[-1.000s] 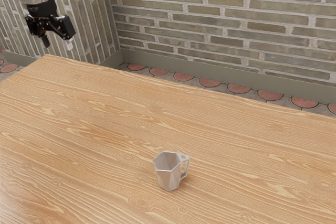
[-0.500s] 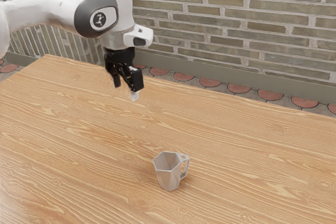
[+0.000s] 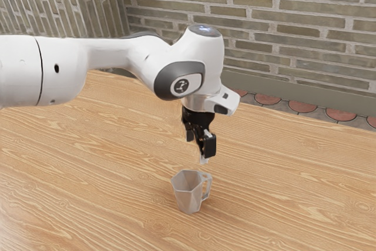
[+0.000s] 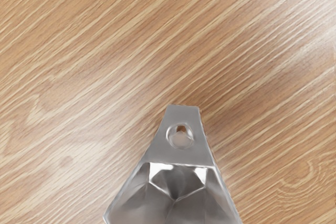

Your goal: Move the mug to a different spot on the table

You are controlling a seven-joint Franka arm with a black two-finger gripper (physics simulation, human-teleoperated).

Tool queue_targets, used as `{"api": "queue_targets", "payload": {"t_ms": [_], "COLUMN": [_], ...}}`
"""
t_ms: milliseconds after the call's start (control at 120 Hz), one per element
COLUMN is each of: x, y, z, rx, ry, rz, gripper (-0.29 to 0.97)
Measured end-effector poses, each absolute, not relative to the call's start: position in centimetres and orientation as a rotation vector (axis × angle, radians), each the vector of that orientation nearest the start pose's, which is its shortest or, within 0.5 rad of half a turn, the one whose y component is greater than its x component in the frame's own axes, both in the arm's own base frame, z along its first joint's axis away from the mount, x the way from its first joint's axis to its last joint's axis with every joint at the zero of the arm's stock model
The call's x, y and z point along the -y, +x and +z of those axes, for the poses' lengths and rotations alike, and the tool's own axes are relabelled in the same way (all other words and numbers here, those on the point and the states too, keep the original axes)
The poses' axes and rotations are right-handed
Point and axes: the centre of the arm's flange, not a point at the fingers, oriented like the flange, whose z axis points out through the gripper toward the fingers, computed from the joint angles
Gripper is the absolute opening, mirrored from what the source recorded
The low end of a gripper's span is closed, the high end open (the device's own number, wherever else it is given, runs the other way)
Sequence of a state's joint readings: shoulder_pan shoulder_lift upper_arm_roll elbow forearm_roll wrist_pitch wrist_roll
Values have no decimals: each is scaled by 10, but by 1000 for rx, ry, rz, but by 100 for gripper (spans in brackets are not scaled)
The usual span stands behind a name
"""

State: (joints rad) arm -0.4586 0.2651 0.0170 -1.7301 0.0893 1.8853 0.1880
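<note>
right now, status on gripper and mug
Gripper above mug, not touching. Mug upright on table, not lifted. Nothing between them.

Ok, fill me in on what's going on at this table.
A white robot arm reaches over a wooden table toward a grey mug. Its black gripper hovers just above the mug, over the handle side, without touching it. The mug stands upright on the table with its handle toward the exterior view's right. It has not yet been picked up.
</note>
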Motion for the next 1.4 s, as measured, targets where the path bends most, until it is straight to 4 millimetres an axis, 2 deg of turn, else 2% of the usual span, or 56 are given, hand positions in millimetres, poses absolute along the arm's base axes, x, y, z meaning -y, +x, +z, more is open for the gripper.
{"api": "queue_targets", "payload": {"t_ms": [67,133,400,642,783,942,1400], "x": [277,283,283,279,279,266,265], "y": [575,586,598,599,605,609,600], "z": [406,390,320,284,274,267,262], "rx": [-1017,-1023,-1019,-1011,-1012,-979,-915], "ry": [-2862,-2858,-2842,-2830,-2815,-2812,-2801], "rz": [126,126,233,301,306,331,424], "gripper": [65,65,65,59,48,41,23]}}
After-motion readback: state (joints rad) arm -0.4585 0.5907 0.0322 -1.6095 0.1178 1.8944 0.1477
